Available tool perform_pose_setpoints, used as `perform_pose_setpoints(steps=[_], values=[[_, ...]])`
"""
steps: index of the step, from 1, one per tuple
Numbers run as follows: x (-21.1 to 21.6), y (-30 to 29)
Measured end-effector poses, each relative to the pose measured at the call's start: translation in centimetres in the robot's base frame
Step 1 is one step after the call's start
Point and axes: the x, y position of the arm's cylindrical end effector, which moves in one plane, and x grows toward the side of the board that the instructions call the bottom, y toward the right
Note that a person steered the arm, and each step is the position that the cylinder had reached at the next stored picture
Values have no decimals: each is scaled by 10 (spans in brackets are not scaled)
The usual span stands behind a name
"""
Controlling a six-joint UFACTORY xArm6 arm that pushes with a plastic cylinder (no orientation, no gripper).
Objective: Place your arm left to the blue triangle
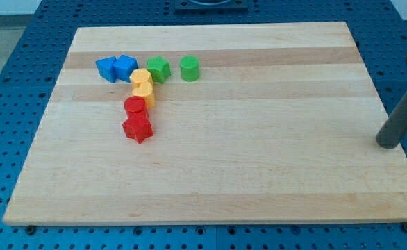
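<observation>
Blue triangle: at the view's upper left on the pale wooden bench, touching a blue cube-like block on its right, with a green star, green cylinder, two yellow blocks, a red cylinder and a red star close by. My tip: at the bench's right edge, well apart from every block; no fingers fitted, so no open-or-closed state applies. Risk, as judged: a straight run leftward crosses the cluster and could knock the red or yellow pieces or push the triangle itself; passing below the cluster and stopping short of the triangle's left side looks safer.
</observation>
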Motion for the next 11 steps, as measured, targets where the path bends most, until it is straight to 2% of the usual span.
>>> perform_pose_setpoints(steps=[1,3,6,7,10,11], values=[[3,-1],[58,-58],[74,-66],[104,-90],[72,-376],[-10,-467]])
